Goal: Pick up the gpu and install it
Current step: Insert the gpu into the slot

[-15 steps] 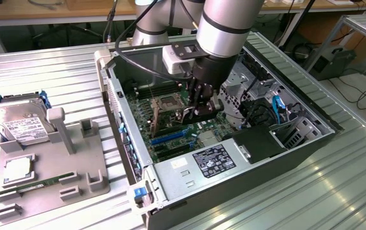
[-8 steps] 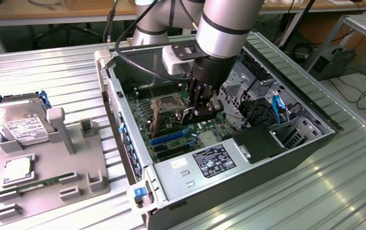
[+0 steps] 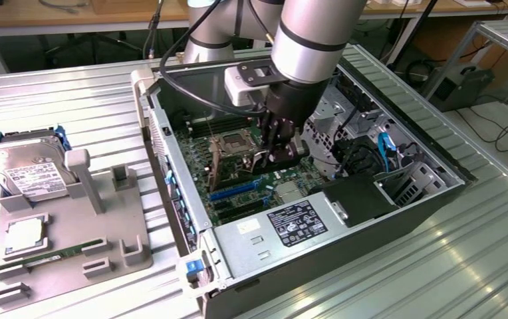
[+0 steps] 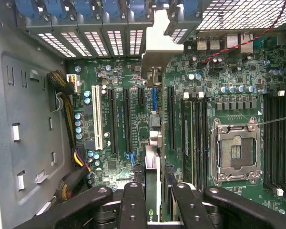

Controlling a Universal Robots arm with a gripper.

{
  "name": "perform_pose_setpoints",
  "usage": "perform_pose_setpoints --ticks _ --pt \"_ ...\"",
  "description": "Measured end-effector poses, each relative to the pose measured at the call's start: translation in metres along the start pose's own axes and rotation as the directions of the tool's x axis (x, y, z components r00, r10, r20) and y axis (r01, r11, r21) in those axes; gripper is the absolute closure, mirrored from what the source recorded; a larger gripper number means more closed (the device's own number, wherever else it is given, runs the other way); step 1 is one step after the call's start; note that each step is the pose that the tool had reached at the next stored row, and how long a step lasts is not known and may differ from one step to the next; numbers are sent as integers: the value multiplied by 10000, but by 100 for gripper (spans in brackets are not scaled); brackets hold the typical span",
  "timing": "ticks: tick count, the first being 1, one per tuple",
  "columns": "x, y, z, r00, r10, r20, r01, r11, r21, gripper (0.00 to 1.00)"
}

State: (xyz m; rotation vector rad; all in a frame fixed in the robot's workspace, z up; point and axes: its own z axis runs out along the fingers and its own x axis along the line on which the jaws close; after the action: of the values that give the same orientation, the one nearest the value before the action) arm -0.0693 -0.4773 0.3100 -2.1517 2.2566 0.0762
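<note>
Claw (image 4: 152, 202) upright, clamping gpu (image 4: 152, 143)

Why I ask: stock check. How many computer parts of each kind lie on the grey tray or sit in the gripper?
Silver boxy hard drive with white label: 1
Square silver processor: 1
Narrow green RAM stick: 1
Dark green gpu card with silver bracket, in the gripper: 1
Total: 4

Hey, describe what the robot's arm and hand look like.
The arm is a thick silver-grey tube with a dark band around it. A white box sits at the wrist, and black cables loop beside it. The hand is black, with jointed fingers studded with small screws.
</note>
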Motion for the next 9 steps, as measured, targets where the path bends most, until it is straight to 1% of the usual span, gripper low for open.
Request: perform_pose_setpoints --ticks 9 --pt "2 4 21 10000 0 0 0 10000 0 74"
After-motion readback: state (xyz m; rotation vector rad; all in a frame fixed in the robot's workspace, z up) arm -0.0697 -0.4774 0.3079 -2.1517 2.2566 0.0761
